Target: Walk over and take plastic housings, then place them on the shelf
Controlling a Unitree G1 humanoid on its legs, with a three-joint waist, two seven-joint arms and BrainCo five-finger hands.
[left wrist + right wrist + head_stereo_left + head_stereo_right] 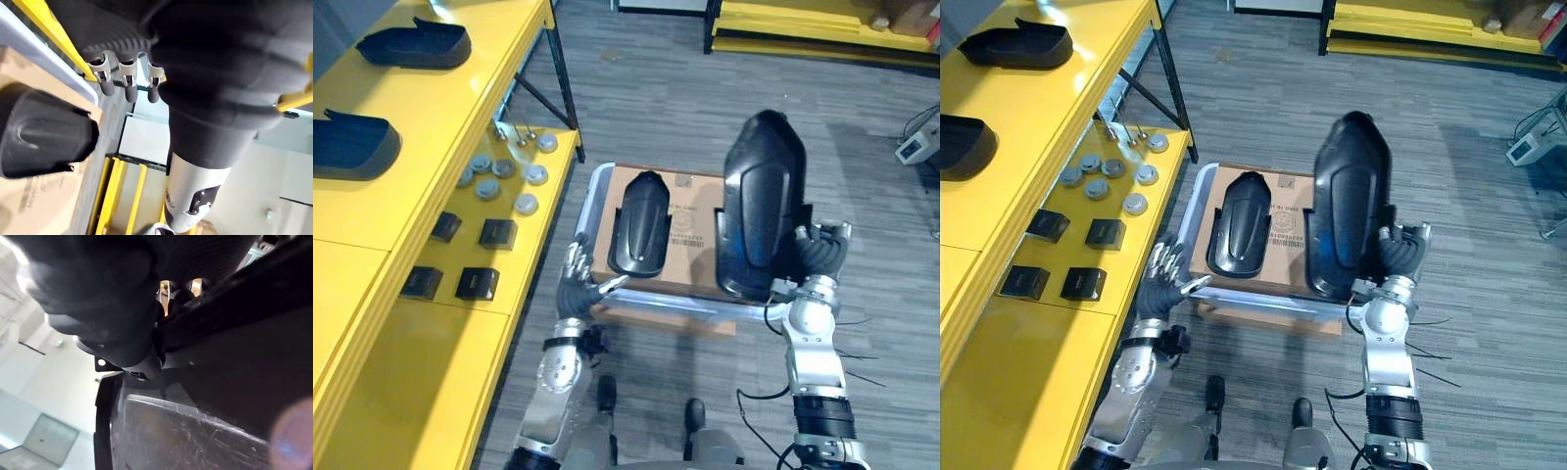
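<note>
right robot hand [818, 253] clamps the upright housing [759, 206] by its right edge.
it looks stiff, light and slick; left robot hand [578, 282] is spread.

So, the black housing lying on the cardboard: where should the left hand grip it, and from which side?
Probably its near, wider end, from the left: the lying housing is domed side up, and the open left hand sits near that end.

Glossy black plastic housing [759, 206], matt brown cardboard sheet [693, 266], glossy smooth yellow shelf [440, 113].
</note>
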